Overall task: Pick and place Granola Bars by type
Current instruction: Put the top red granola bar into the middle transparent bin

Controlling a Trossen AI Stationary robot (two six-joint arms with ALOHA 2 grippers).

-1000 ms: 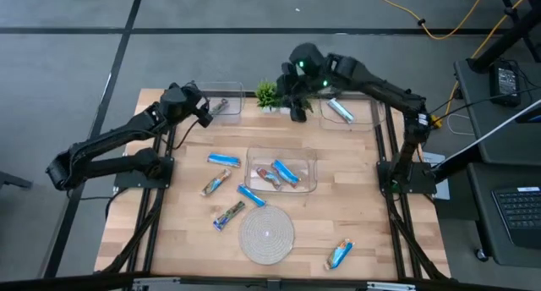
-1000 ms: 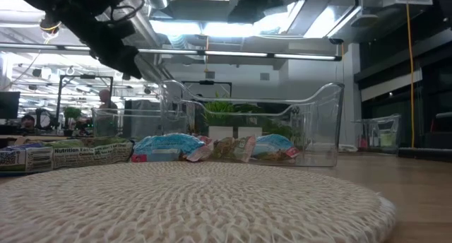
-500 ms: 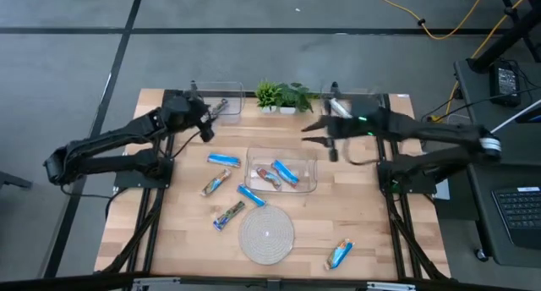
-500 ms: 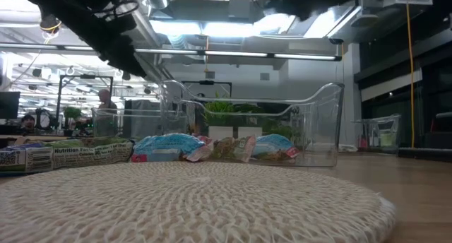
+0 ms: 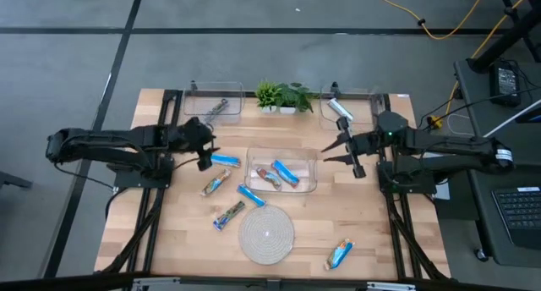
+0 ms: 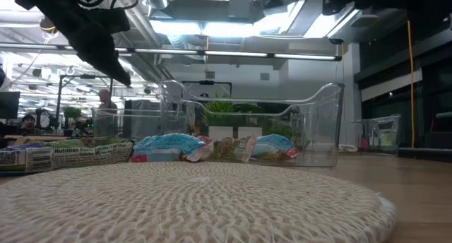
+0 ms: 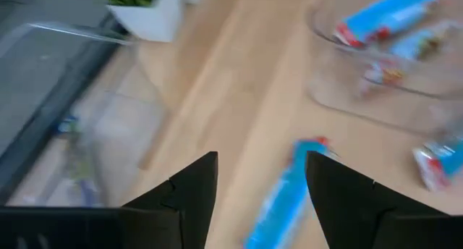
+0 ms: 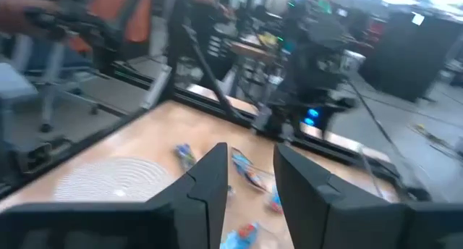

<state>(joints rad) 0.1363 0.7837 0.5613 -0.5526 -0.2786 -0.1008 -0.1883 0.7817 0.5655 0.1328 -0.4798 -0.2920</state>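
**Left arm lining up on a blue bar**

Near: woven mat [image 5: 267, 232], loose Granola Bars [image 5: 230, 213]. Middle: I hold the left gripper [image 5: 204, 154], fingers apart and empty, beside the bright blue bar [image 5: 224, 160]; I should centre before closing. Right gripper [image 5: 344, 150]: fingers apart, empty. Far: sorting bins [image 5: 211, 102].

The left arm reaches in slanting down from above, from the left edge of the tabletop, its links stretched out in a long line toward the middle. The left gripper [image 5: 205, 152] sits at the end of that reach, pointing across the tabletop, its two dark fingers [image 7: 189, 191] spread with a clear gap between them and nothing held (the wrist view shows this plainly). The right arm comes in from the right side, held high and stretched toward the centre. The right gripper [image 5: 342, 150] has its fingers [image 8: 205, 178] parted by a narrow gap, empty.
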